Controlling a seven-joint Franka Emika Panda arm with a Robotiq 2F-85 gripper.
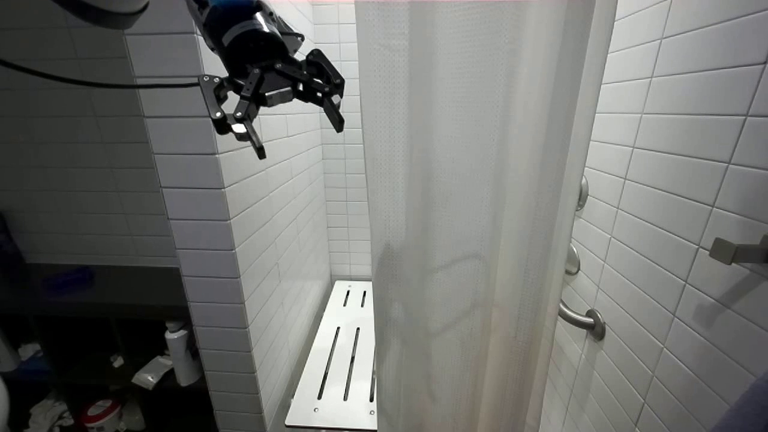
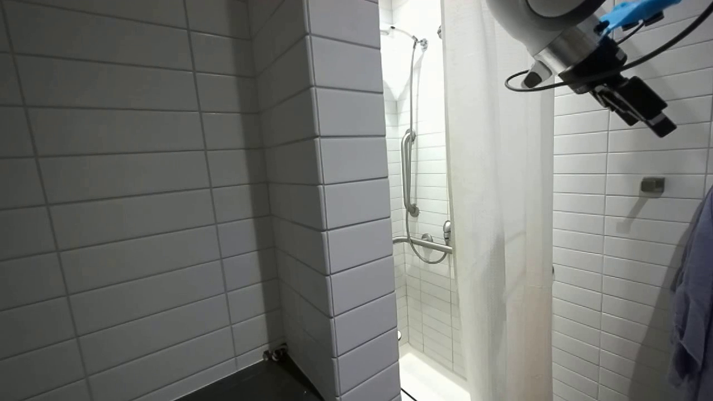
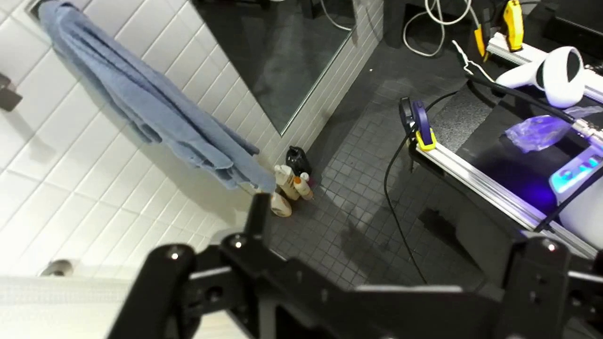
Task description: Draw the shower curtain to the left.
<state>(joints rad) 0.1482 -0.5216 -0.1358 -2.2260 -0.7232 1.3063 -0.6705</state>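
The shower curtain (image 1: 474,210) is a tall white sheet with soft vertical folds. It hangs on the right of the shower opening, with a gap between its left edge and the tiled pillar. It also shows in an exterior view (image 2: 496,223) and as a pale sheet at the lower left of the wrist view (image 3: 52,306). My gripper (image 1: 300,141) is open and empty, fingers pointing down, left of the curtain in that view. In an exterior view, the gripper (image 2: 663,125) appears right of the curtain, before the tiled wall. No contact with the curtain shows. The open fingers frame the wrist view (image 3: 388,230).
A tiled pillar (image 1: 198,240) stands left of the opening. A white slotted bench (image 1: 339,360) and a grab rail (image 2: 423,243) are inside the shower. A square hook (image 1: 738,251) sticks out of the right wall. A blue towel (image 3: 155,103) hangs beyond it. Bottles (image 3: 292,183) stand on the floor.
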